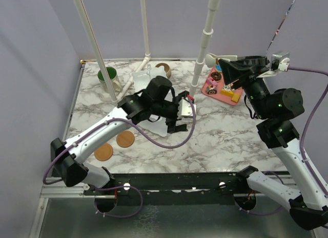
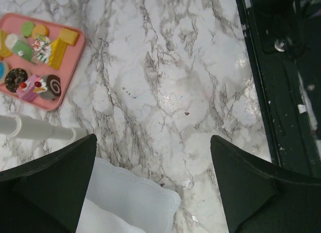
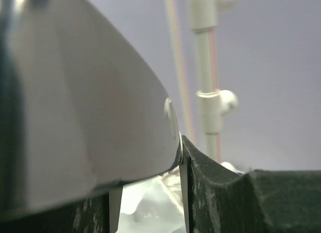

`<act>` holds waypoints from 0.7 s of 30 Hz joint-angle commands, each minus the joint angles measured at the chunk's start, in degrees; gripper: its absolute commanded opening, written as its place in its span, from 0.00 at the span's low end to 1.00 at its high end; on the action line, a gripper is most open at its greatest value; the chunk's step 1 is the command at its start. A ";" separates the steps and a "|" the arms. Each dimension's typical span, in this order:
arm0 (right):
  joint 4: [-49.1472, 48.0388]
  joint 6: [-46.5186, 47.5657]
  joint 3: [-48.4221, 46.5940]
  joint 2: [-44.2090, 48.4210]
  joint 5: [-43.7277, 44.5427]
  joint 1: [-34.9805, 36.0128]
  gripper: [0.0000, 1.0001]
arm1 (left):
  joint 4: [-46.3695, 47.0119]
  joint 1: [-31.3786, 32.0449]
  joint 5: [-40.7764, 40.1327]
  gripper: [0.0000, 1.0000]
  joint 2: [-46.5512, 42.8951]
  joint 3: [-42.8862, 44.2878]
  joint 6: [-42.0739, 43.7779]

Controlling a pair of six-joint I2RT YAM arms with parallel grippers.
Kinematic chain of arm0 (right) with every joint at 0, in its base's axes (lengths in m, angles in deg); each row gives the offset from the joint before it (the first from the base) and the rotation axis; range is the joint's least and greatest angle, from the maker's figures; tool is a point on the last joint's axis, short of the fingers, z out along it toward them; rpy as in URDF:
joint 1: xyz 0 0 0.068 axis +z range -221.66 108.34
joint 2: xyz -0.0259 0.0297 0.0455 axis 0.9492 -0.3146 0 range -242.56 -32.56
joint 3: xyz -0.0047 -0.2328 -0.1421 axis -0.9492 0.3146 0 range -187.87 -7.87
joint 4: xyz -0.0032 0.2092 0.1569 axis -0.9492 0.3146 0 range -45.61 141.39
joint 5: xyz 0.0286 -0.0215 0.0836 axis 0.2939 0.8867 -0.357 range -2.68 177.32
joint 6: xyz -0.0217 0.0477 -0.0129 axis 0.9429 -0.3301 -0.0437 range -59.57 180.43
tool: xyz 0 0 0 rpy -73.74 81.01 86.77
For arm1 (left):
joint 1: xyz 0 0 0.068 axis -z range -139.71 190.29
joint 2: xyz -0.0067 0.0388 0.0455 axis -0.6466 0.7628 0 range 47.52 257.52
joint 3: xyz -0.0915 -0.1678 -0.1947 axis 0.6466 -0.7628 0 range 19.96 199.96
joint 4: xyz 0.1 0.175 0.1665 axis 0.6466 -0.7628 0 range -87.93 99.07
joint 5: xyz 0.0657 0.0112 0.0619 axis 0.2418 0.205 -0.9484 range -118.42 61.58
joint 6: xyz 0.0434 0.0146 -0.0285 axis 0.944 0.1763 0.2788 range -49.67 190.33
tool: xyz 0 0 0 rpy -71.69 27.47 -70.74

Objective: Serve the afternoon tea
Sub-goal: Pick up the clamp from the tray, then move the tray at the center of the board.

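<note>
My left gripper (image 1: 187,111) (image 2: 153,139) hangs open at mid-table, right beside the foot of the white stand pole (image 1: 204,48). A white wavy plate (image 2: 135,203) (image 1: 156,126) lies under it, its corner showing between the fingers, untouched. My right gripper (image 1: 231,77) (image 3: 148,193) is over the pink tray (image 1: 218,94), shut on a white utensil. Toy pastries (image 2: 35,47) lie on the tray (image 2: 50,105). A green-lined mug (image 1: 108,77) and a tan mug (image 1: 163,68) stand at the back.
Another white plate (image 1: 143,74) lies at the back between the mugs. Two round cork coasters (image 1: 124,139) sit near the front left. White frame poles (image 1: 95,43) rise from the back of the table. The black base rail (image 2: 281,67) runs along the near edge.
</note>
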 commanded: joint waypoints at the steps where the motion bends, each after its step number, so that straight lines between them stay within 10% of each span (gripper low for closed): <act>1: 0.14 4.48 0.70 -1.85 18.71 -0.15 0.43 | 2.26 3.15 -5.51 0.93 8.75 -0.44 16.07; 21: -7.36 12.25 3.29 -0.58 34.14 -0.24 0.38 | 11.20 6.46 -14.45 0.91 65.42 48.10 27.81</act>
